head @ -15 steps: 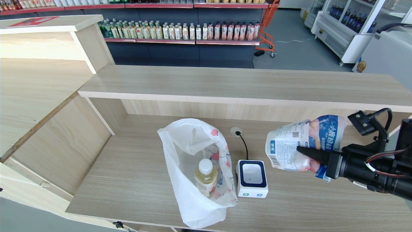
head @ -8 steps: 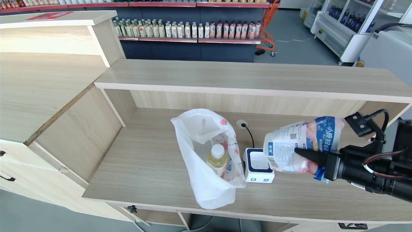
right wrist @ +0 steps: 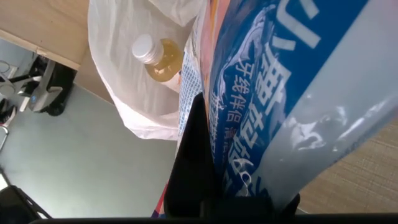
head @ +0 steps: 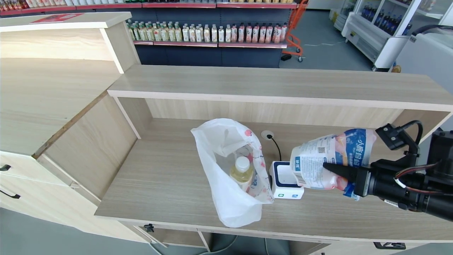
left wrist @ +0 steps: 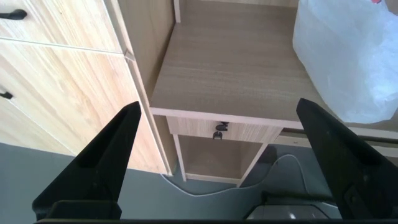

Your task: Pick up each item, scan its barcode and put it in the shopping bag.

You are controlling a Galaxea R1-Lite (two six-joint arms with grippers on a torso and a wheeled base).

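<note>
A white, blue and pink snack pouch (head: 331, 161) hangs above the counter with my right gripper (head: 336, 170) shut on it. Its lower left corner overlaps the right edge of the white barcode scanner (head: 283, 181). Left of the scanner stands the white shopping bag (head: 226, 191), mouth open, with a yellow drink bottle (head: 242, 173) inside. From the right wrist, the pouch (right wrist: 280, 93) is pinched in the gripper (right wrist: 208, 168), with the bag (right wrist: 134, 106) and bottle (right wrist: 155, 57) beyond. My left gripper (left wrist: 217, 162) is open, held up above the counter's front edge, beside the bag (left wrist: 348, 56).
The wooden counter (head: 162, 177) has a raised back shelf (head: 269, 86) and a side wall on the left. The scanner's black cable (head: 275, 147) runs to a hole in the counter. Drawers (left wrist: 56, 74) lie below the left side unit. Store shelves stand far behind.
The head camera has shifted, so the whole scene slid right and up. Relative to the scanner, the held pouch moved left and now overlaps the scanner's right edge.
</note>
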